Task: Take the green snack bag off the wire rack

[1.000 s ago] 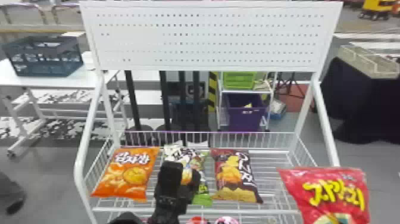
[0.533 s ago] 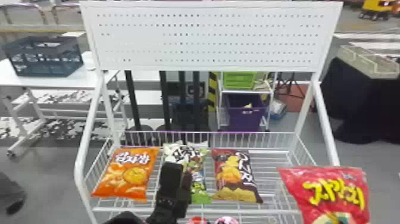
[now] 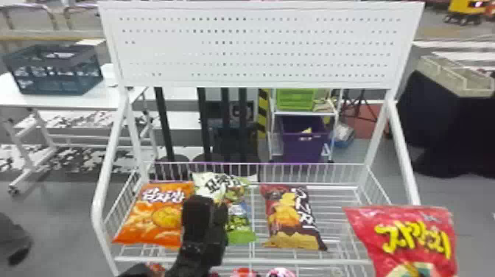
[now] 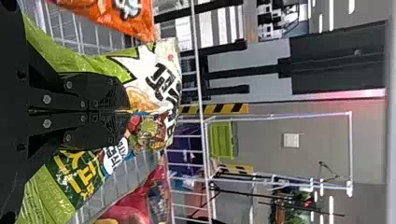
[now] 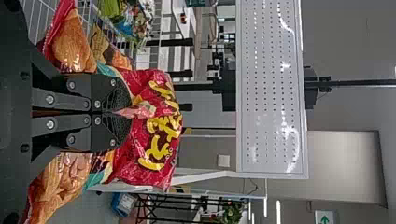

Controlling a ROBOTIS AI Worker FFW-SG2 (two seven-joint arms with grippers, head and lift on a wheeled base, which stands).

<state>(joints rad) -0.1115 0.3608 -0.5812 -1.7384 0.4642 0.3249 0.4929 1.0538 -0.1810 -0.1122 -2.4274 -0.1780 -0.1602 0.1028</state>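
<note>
In the head view, left of centre in the lower half, the left hand (image 3: 210,209) is clenched on the green snack bag (image 3: 241,224), its fingers pinching the crumpled packet. The bag is over the wire rack (image 3: 346,173), between the orange bag (image 3: 153,221) and the brown bag (image 3: 291,217). The right hand (image 5: 116,113) grips the red bag (image 3: 412,235), lower right in the head view.
</note>
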